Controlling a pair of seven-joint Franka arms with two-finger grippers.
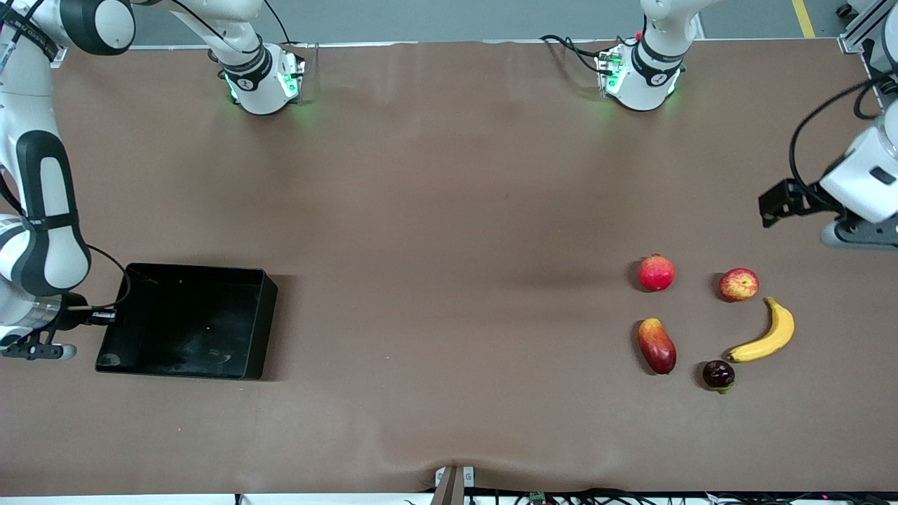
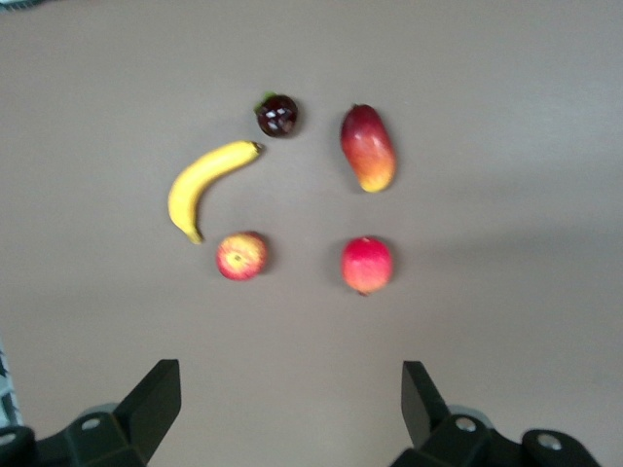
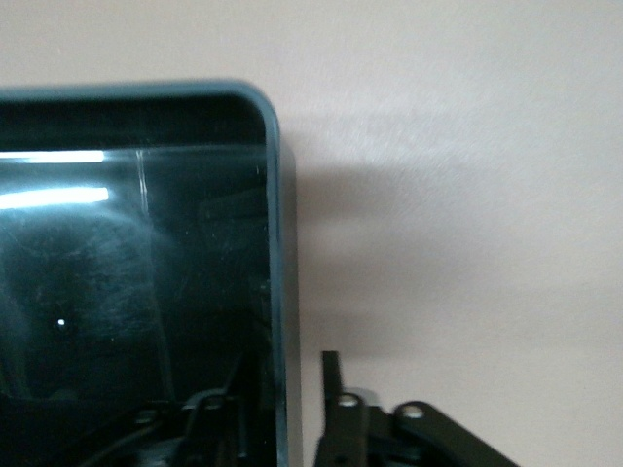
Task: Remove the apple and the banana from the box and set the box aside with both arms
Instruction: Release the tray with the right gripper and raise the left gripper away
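Observation:
The black box (image 1: 189, 322) lies at the right arm's end of the table. My right gripper (image 1: 105, 317) straddles its end wall (image 3: 277, 243) close to a corner, one finger inside and the outer finger (image 3: 331, 375) a small gap off the wall; right gripper (image 3: 284, 375) open. The yellow banana (image 1: 765, 335) (image 2: 204, 180) and the red apple with yellow streaks (image 1: 739, 284) (image 2: 241, 256) lie at the left arm's end. My left gripper (image 1: 775, 207) (image 2: 292, 375) hangs open and empty over bare table beside the fruits.
A plain red round fruit (image 1: 656, 273) (image 2: 367, 264), an oblong red-yellow fruit (image 1: 657, 346) (image 2: 368, 148) and a small dark fruit (image 1: 718, 374) (image 2: 276, 115) lie with the banana and apple. Brown table stretches between box and fruits.

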